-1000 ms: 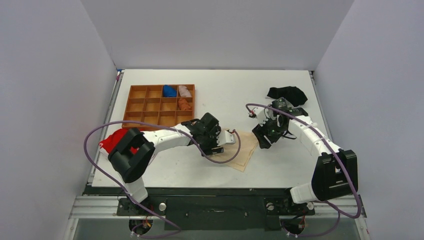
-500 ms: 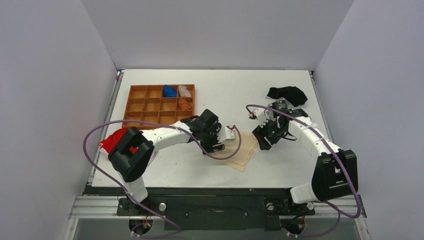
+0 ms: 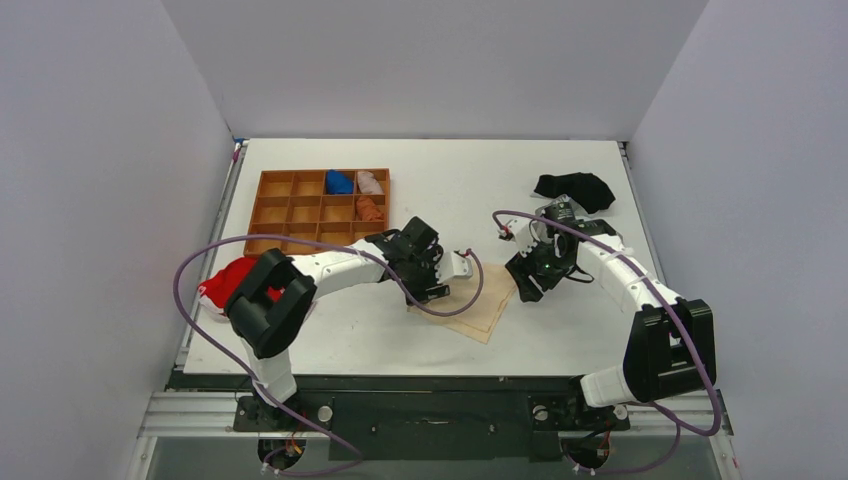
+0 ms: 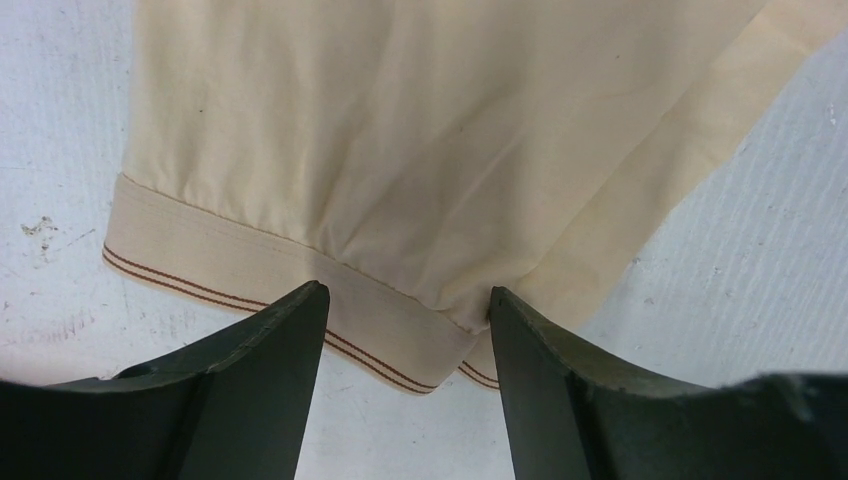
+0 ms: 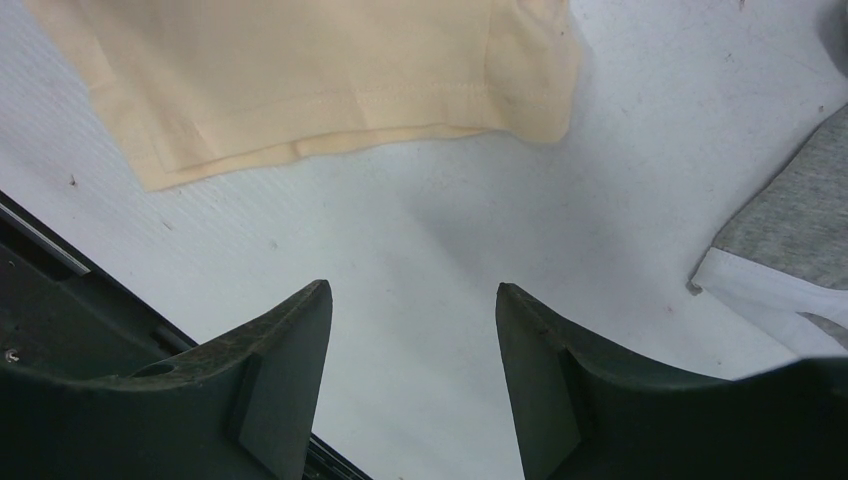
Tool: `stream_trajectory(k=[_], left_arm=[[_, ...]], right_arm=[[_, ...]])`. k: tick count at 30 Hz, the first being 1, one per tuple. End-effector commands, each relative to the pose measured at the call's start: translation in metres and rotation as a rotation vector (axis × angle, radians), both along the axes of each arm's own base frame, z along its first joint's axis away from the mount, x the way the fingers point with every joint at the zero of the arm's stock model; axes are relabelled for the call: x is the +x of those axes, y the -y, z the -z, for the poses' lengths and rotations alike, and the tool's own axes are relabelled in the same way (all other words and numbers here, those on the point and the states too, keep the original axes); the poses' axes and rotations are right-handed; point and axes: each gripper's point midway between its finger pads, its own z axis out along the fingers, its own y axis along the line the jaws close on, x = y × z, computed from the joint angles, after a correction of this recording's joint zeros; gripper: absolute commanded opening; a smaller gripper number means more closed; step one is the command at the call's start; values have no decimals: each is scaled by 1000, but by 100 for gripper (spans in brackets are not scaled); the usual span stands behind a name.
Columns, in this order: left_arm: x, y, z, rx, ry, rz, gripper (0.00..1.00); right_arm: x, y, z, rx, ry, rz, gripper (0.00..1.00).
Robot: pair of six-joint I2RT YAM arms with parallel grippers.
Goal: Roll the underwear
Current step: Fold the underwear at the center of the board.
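The cream underwear point(image 3: 480, 308) lies flat near the table's front middle. In the left wrist view it point(image 4: 430, 130) fills the upper frame, and its waistband with a brown double stripe runs along the lower left. My left gripper point(image 3: 438, 284) is open at the underwear's left edge. Its fingers point(image 4: 270, 390) straddle the waistband's corner without closing on it. My right gripper point(image 3: 523, 281) is open and empty just right of the underwear. It hovers over bare table point(image 5: 412, 290), with the underwear's hem point(image 5: 320, 70) ahead of it.
A wooden compartment tray point(image 3: 300, 215) at the back left holds small blue, white and orange rolls. A red garment point(image 3: 225, 280) lies at the left edge and a black one point(image 3: 575, 187) at the back right. A grey garment with white waistband point(image 5: 790, 240) lies beside my right gripper.
My left gripper has barely moved at the underwear's edge. The right gripper has barely moved. The underwear lies as before.
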Motion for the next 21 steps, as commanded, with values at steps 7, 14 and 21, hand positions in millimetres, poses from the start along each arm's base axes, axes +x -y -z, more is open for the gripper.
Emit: stream_trajectory(k=[7,14,21], left_arm=[[9,5,0,-9,11,-8,43],[5,8,-5,-16,-11,-12,17],[2,11,-16,-26,-13,-16,4]], right_arm=[[5,-3,-4,27,27,1,57],[4,-2,-2,23,19,3,57],[4,-1,-2,22,17,6,57]])
